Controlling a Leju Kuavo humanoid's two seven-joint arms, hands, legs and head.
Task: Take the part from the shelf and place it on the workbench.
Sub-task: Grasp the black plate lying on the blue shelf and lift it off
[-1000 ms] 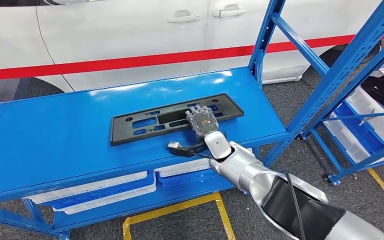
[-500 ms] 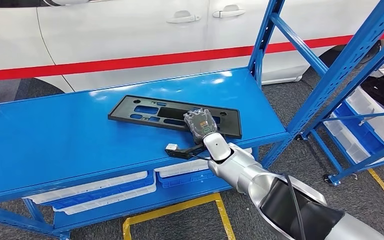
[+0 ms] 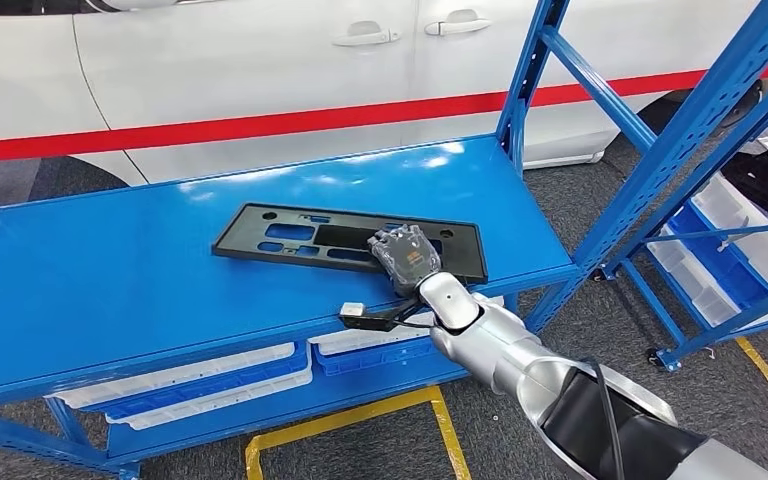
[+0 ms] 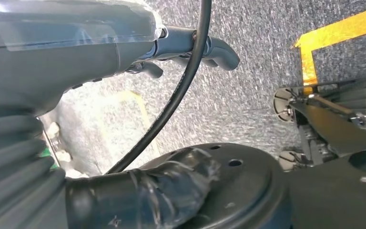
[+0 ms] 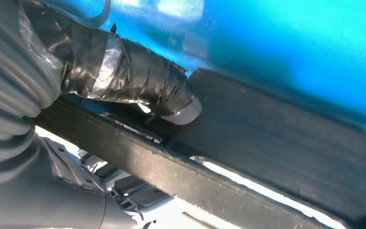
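The part (image 3: 300,235) is a long flat black plastic frame with cut-outs, lying slantwise on the blue shelf top (image 3: 110,280), its right end close to the front edge. My right hand (image 3: 405,255) grips that end, its fingers spread over the top. Seen from the right wrist, the taped thumb (image 5: 138,81) presses against the part's black bar (image 5: 276,138), the blue surface beyond it. My left hand (image 4: 76,47) hangs over the grey floor, its fingers (image 4: 219,47) loosely apart around nothing.
A white car with a red stripe (image 3: 260,60) stands just behind the shelf. A blue upright (image 3: 530,70) rises at the shelf's far right corner. Another blue rack with white bins (image 3: 720,240) stands to the right. White bins (image 3: 190,385) sit below; yellow tape (image 3: 360,420) marks the floor.
My right hand has pulled the part's right end toward the front edge, swinging it clockwise: the left end now lies farther back and the right end nearer me.
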